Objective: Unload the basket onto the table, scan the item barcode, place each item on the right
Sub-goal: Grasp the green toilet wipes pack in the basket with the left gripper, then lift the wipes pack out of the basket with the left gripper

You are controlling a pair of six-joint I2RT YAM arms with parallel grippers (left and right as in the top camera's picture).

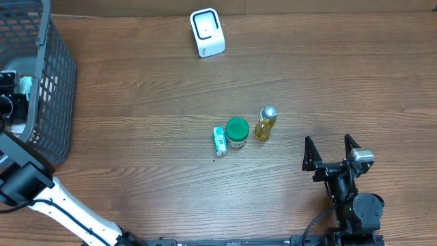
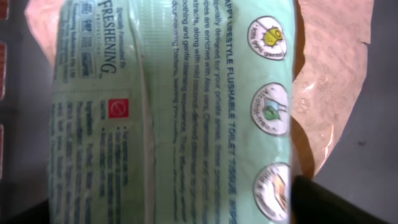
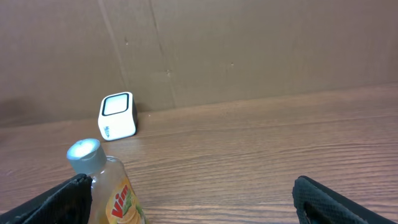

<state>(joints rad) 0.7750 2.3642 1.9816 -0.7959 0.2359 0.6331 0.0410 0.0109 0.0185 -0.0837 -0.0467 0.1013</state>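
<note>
In the basket (image 1: 58, 82) at the desk's (image 1: 136, 96) left edge: wipes pack (image 2: 168, 106), pale green, seen close under the left gripper (image 2: 177, 208). Long axis judged to run away from the wrist, between the jaws. They are set wide apart; whether they are pinching cannot be told. Left arm plainly nearer. Right gripper (image 1: 330, 147) noted well apart, jaws spread. Any lift is hemmed by basket walls. Scanner (image 1: 207, 32) is reached across open desk.

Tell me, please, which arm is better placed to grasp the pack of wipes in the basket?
Left. The left gripper is inside the basket, with the flushable wipes pack filling its wrist view. The right gripper stands open and empty, well outside the basket.
</note>
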